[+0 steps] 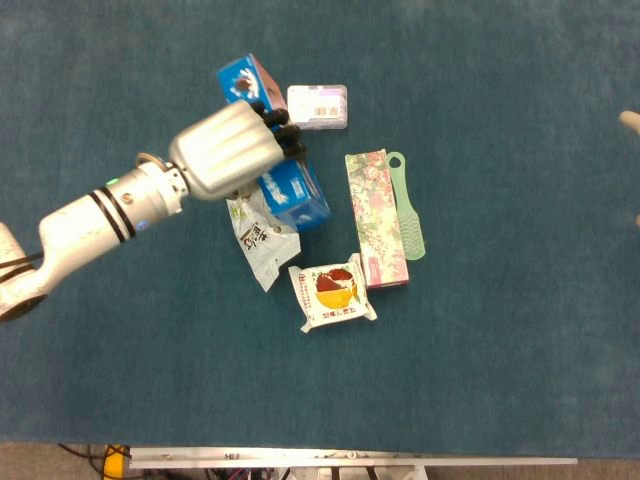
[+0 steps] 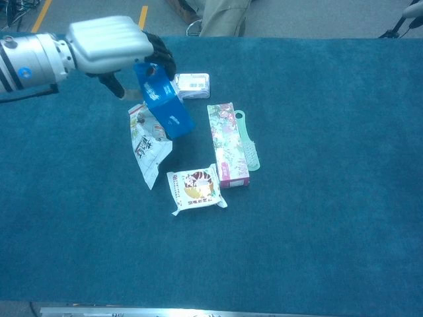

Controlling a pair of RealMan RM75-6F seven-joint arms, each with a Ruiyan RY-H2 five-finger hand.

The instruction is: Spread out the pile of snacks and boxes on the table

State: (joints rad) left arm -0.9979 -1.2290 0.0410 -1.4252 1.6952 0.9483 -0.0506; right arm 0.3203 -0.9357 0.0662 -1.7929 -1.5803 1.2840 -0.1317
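Left hand, entering from the left of the head view, has its fingers curled over the upper part of the blue box and holds it tilted, lower end down toward the centre of the teal table (right hand's fingertips appear at the right edge of the head view). Just below the box lies the white snack pouch, with the square cake packet at lower centre. The small white-and-purple box lies upper centre; the floral box and green comb lie touching, right of centre.
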